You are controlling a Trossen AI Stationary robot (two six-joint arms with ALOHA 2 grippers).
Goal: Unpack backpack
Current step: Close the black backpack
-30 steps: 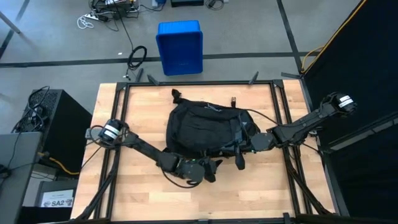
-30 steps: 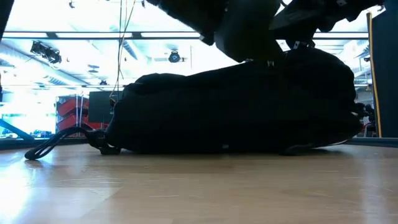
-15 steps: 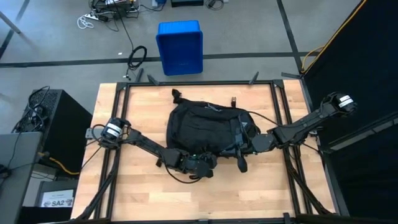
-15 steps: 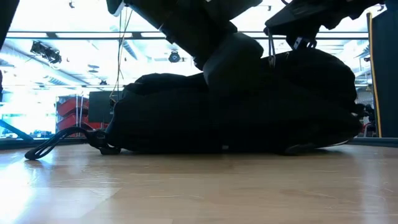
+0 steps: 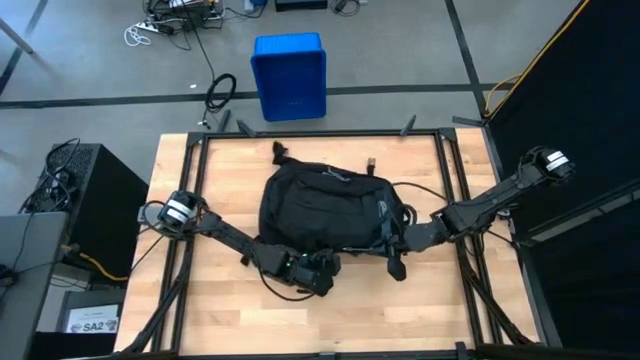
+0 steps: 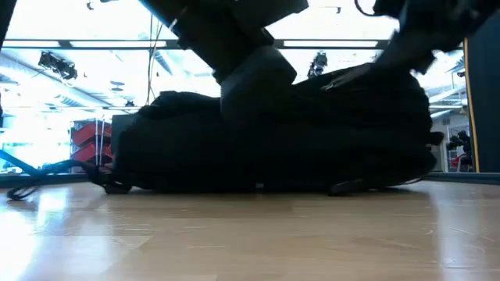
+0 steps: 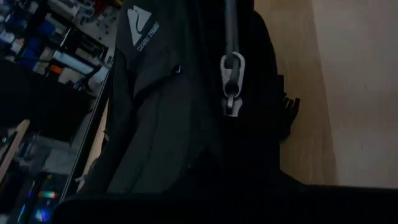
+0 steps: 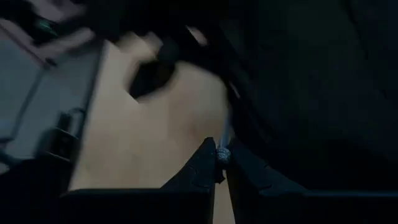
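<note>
Left jaws: closed at the near edge of the backpack (image 5: 322,205); the left gripper (image 5: 318,272) sits against the fabric, and what it pinches is not visible.
Right jaws: closed on a small grey zipper pull (image 8: 222,154), seen only in the right wrist view; the right gripper (image 5: 396,262) is at the backpack's near right corner.
Backpack: lies flat in the middle of the tabletop (image 5: 440,310); contents hidden.
Bin: a blue plastic bin (image 5: 289,75) stands on the floor beyond the far edge; its inside cannot be made out.
Left wrist view: shows another metal zipper pull (image 7: 231,81) and a pale logo (image 7: 137,34) on the fabric.
Low view: the left arm (image 6: 234,47) crosses in front of the backpack.
</note>
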